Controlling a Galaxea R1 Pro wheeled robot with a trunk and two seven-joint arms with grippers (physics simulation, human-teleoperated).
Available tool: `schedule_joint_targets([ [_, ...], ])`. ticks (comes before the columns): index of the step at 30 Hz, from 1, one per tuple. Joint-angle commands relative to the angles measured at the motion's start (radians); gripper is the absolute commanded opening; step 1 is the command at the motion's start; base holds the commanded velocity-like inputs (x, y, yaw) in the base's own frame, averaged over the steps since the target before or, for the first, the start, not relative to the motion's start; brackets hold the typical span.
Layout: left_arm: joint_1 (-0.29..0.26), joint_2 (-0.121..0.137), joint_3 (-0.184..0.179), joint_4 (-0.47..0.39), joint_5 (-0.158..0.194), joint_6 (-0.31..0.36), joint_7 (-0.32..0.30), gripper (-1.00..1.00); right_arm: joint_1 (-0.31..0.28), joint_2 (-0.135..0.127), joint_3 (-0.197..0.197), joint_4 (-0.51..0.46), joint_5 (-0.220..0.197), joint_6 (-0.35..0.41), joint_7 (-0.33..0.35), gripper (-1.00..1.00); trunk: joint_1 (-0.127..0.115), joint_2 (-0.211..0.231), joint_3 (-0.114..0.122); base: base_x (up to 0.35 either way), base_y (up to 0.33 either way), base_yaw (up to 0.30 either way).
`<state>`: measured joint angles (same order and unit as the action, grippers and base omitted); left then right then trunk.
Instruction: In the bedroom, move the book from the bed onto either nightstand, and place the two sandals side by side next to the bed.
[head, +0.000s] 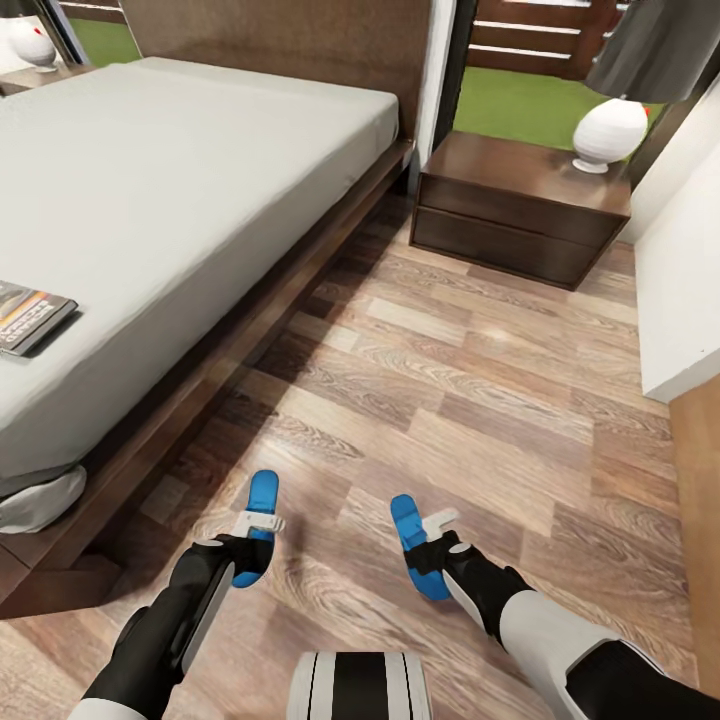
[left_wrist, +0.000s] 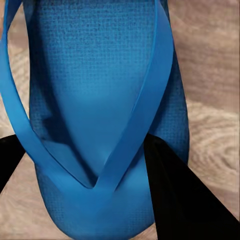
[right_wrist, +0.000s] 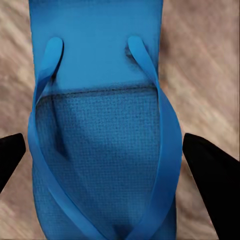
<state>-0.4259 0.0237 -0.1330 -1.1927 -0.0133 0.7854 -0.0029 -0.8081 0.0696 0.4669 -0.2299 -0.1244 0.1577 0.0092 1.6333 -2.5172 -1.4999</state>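
Two bright-blue sandals are held above the wood floor beside the bed. My left gripper is shut on the left sandal, whose sole and V-strap sit between the black fingers. My right gripper holds the right sandal between its fingers. The book rests on the grey mattress near its left side. A dark-brown nightstand stands past the bed's head.
A white lamp occupies the right end of that nightstand's top. A second nightstand with a lamp is beyond the bed. A white wall block borders the floor on the right. Open floor runs from the sandals to the nightstand.
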Motion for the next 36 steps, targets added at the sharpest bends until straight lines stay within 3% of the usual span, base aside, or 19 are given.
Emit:
schedule_joint_targets([
  [1, -0.001, 0.001, -0.002, -0.001, -0.002, 0.005, 0.0, -1.0, 0.0, -0.001, 0.007, -0.002, -0.01, 0.005, 0.0, -1.0, 0.0, 0.0, -0.001, 0.338, -0.007, 0.221],
  [12, -0.001, 0.0, -0.012, -0.001, -0.002, 0.005, 0.0, -1.0, 0.0, -0.001, 0.007, -0.002, -0.011, 0.005, 0.0, -1.0, 0.0, 0.0, -0.001, 0.337, -0.018, 0.231],
  [23, -0.001, 0.001, -0.034, -0.001, -0.002, 0.005, 0.001, -1.0, 0.0, -0.002, 0.009, -0.002, -0.01, 0.005, 0.001, -1.0, 0.0, 0.0, -0.001, 0.323, -0.152, 0.204],
  [29, -0.001, 0.0, -0.033, -0.001, -0.002, 0.003, 0.001, -1.0, 0.0, -0.001, 0.009, -0.002, -0.009, 0.005, 0.002, -1.0, 0.0, 0.0, -0.001, 0.046, -0.02, 0.007],
  [31, -0.002, -0.007, -0.033, 0.06, 0.004, -0.036, 0.003, -1.0, 0.0, 0.001, 0.008, -0.002, -0.01, 0.018, 0.001, -1.0, 0.0, 0.0, -0.001, 0.0, 0.0, 0.0],
  [34, -0.033, -0.04, -0.03, 0.207, 0.007, -0.122, 0.045, -1.0, 0.0, 0.001, -0.016, -0.023, -0.013, 0.058, -0.002, -1.0, 0.0, 0.0, -0.001, 0.0, 0.0, 0.0],
  [35, -0.064, -0.054, -0.029, 0.31, 0.012, -0.195, 0.09, -1.0, 0.0, 0.001, -0.052, -0.038, -0.013, 0.081, -0.01, -1.0, 0.0, 0.0, -0.001, 0.0, 0.0, 0.0],
  [36, -0.077, -0.061, -0.028, 0.355, 0.015, -0.234, 0.109, -1.0, 0.0, 0.0, -0.074, -0.043, -0.013, 0.091, -0.02, -1.0, 0.0, 0.0, -0.001, 0.0, 0.0, 0.0],
])
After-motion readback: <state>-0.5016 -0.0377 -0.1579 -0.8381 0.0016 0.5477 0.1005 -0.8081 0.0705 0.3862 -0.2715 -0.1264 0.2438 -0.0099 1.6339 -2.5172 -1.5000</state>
